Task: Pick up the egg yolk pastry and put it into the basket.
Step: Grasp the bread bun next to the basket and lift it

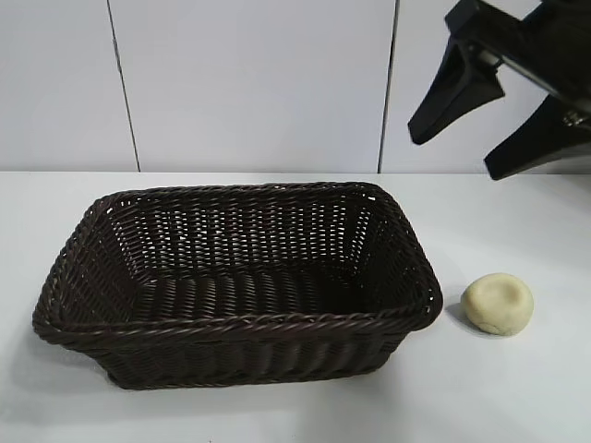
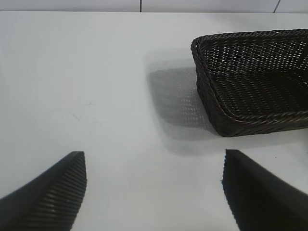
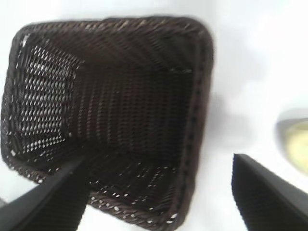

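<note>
Egg yolk pastry (image 1: 499, 304) sitting on table (image 1: 517, 388) near right edge, just beside basket (image 1: 238, 323). Right gripper (image 1: 492, 132) hanging high above, wide open, empty. Advice: descending straight over dome, closing gently. Left gripper (image 2: 154, 192) idling open beyond basket's other end.
</note>
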Controlling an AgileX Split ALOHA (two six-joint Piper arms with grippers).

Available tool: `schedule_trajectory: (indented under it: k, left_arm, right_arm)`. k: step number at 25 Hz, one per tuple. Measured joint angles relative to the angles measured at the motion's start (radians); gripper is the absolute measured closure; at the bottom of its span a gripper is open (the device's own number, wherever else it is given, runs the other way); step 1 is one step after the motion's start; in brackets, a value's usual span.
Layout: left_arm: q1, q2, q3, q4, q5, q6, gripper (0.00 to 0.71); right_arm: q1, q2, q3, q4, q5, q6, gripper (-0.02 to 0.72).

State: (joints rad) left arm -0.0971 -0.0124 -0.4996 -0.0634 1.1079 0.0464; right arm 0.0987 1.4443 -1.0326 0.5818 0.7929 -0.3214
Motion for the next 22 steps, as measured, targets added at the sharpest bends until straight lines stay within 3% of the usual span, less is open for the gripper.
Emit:
schedule_trajectory:
  k: [4,8,22]
  left_arm:
    - [0.0,0.0,0.0,0.0,0.0,0.0,0.142]
    - [0.0,0.0,0.0,0.0,0.0,0.0,0.142]
    - [0.0,0.0,0.0,0.0,0.0,0.0,0.142]
  right_arm:
    - [-0.096,0.007,-0.007,-0.048,0.04,0.02,0.125]
    - [-0.154,0.042,-0.007,-0.06,0.043,0.023,0.125]
    - [-0.159,0.32,-0.01,-0.07,-0.027,0.024,0.125]
